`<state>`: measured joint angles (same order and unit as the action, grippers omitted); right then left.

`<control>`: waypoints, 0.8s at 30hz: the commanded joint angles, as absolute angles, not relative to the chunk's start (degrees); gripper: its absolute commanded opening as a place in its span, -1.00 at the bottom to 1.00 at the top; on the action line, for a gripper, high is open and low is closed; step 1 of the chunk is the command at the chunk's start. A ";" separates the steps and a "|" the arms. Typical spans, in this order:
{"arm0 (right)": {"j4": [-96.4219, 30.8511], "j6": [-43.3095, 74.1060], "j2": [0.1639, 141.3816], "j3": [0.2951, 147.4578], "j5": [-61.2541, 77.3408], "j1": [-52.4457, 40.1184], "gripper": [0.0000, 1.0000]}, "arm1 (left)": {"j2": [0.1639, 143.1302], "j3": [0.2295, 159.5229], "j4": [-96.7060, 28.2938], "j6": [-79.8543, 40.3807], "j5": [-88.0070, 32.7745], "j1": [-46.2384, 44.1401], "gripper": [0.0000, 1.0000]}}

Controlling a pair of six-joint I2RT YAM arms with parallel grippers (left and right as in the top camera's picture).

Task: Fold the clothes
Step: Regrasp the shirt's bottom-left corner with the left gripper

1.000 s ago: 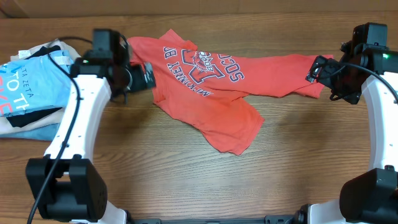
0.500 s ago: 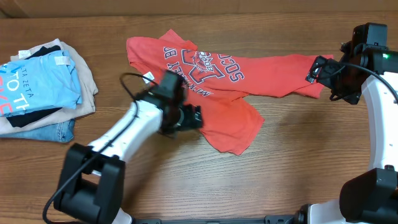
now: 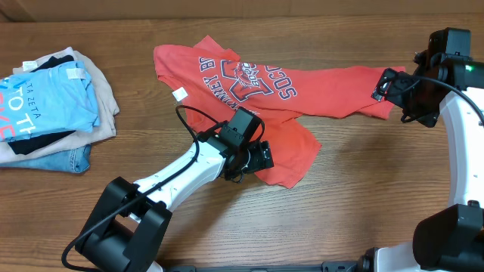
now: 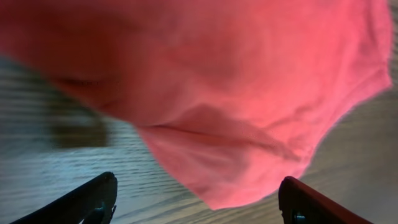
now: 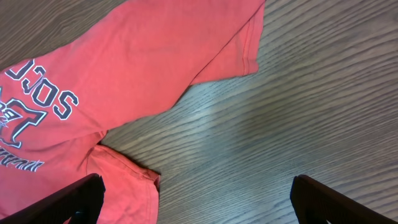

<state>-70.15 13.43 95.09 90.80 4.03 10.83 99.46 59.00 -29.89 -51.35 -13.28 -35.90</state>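
The clothes, a coral-red T-shirt (image 3: 249, 83) with navy-and-white lettering, lies crumpled across the back middle of the wooden table, and one flap (image 3: 291, 162) reaches toward the front. My left gripper (image 3: 264, 156) sits low at that flap's left edge. In the left wrist view the left gripper (image 4: 199, 202) is open, and a rounded corner of the red cloth (image 4: 236, 93) lies between its fingers (image 4: 93, 199) without touching them. My right gripper (image 3: 380, 87) hovers by the shirt's right end. The right wrist view shows the right gripper (image 5: 199, 199) open over bare wood, with the shirt (image 5: 124, 68) to its left.
A stack of folded garments (image 3: 72, 143) with a light blue printed tee (image 3: 45, 102) on top sits at the far left. The left arm (image 3: 181, 177) stretches diagonally from the front left. Bare wood (image 3: 363, 189) shows in front of the shirt.
The left arm has swung from the shirt's left end, beside the folded stack, down and right to the front flap, and its jaws narrowed slightly. The right arm has not moved.
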 commanded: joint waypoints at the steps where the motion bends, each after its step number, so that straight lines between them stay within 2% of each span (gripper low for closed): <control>1: -70.22 13.02 94.30 91.98 3.46 11.00 1.00 | 99.98 58.08 -30.39 -57.54 -8.60 -36.05 0.75; 4: -70.22 13.02 94.30 91.98 3.49 11.00 1.00 | 100.73 57.30 -28.77 -59.48 -7.25 -36.03 0.72; 7: -70.22 13.02 94.30 91.98 3.46 11.00 1.00 | 102.63 57.25 -26.87 -59.42 -5.63 -36.03 0.60; 8: -70.22 13.02 94.30 91.98 3.46 11.00 1.00 | 103.37 57.28 -26.04 -59.40 -5.13 -36.03 0.47; 9: -70.24 13.04 94.30 91.98 3.49 11.00 1.00 | 104.20 57.25 -25.02 -59.37 -4.97 -36.01 0.24; 13: -70.43 13.02 94.30 91.98 3.49 11.00 1.00 | 106.87 57.28 -21.71 -59.11 -4.95 -36.01 -0.80; 14: -70.52 13.02 94.30 91.98 3.46 11.00 1.00 | 107.00 57.28 -22.00 -59.09 -4.95 -35.92 -0.92; 20: -70.85 11.73 94.30 91.94 3.49 11.00 1.00 | 102.67 57.78 -31.44 -55.31 -2.26 -33.45 -0.92; 24: -71.68 11.79 94.30 91.83 3.77 11.00 1.00 | 95.50 57.93 -37.93 -49.50 4.05 -25.69 -0.92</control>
